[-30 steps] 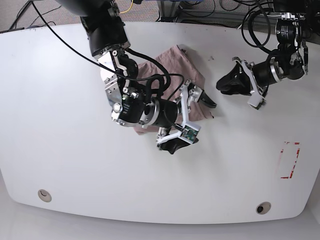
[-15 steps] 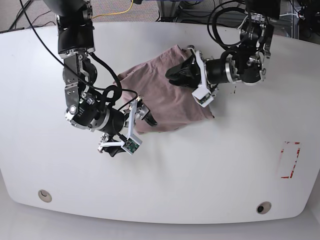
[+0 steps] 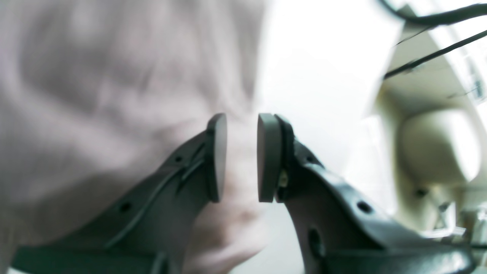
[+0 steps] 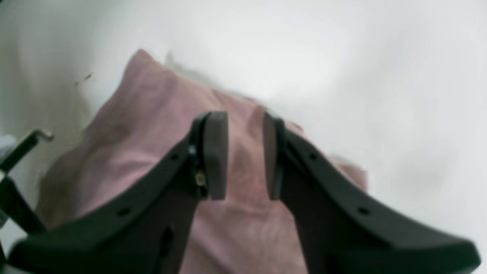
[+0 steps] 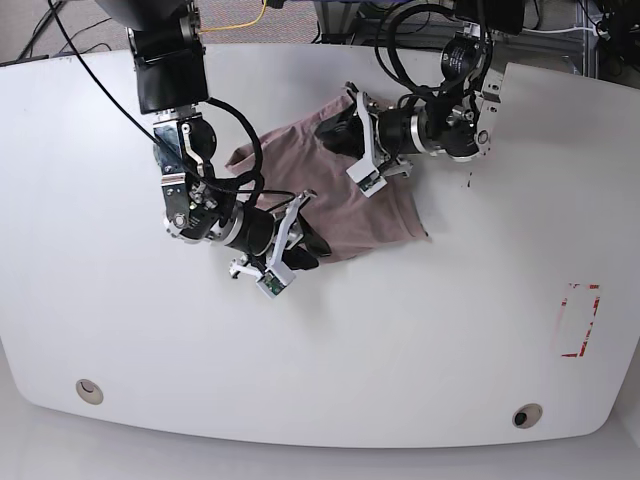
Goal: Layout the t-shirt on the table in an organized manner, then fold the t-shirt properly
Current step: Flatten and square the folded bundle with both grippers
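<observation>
Mauve fabric blurs both my wrist views, so I cannot tell folds from sleeves in the t-shirt [image 5: 345, 195], which lies bunched on the white tabletop [image 5: 120, 330] toward its far middle. My arms and cables hide part of the cloth from the base view. A red rectangular mark [image 5: 578, 320] sits well apart near one edge, and two round holes [image 5: 89, 390] lie along the near edge. My left end effector [image 3: 241, 158] hangs over the shirt's edge, pads slightly parted, gripping nothing. My right end effector [image 4: 245, 154] is likewise slightly parted above the fabric, empty.
</observation>
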`<action>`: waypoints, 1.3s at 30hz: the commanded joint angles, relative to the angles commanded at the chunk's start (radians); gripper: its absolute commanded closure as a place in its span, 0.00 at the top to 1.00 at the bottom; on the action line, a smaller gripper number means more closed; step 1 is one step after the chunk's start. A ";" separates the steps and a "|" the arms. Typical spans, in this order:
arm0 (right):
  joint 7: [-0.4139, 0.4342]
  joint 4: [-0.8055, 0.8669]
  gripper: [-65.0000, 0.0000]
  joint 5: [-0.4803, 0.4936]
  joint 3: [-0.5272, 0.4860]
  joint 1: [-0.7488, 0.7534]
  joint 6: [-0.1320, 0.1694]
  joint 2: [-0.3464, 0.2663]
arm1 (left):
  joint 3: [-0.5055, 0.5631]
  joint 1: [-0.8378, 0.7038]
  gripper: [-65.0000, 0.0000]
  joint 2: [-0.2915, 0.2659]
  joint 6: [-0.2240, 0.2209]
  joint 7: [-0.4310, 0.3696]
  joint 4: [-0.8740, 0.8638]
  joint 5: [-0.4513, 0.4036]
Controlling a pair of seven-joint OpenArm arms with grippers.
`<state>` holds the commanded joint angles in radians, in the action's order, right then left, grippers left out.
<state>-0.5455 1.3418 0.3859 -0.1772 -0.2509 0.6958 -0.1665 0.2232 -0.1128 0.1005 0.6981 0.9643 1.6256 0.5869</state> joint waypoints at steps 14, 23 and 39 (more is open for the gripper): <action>0.150 0.057 0.22 -0.046 -0.061 0.175 0.000 -0.126 | 0.002 0.064 0.19 0.155 0.000 -0.002 -0.117 -0.029; 0.114 0.295 0.22 -0.055 -0.002 0.362 -0.008 -0.146 | 0.002 0.219 0.19 0.186 0.000 -0.002 -0.249 -0.032; -0.101 0.496 0.22 -0.057 0.038 0.249 -0.009 -0.143 | -0.015 0.206 0.19 0.143 0.000 0.135 0.006 -0.002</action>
<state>-0.6467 1.8374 0.3291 -0.1389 -0.0023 0.6866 -0.3092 0.2079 0.0928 0.2432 0.6981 1.0994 1.6318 0.5854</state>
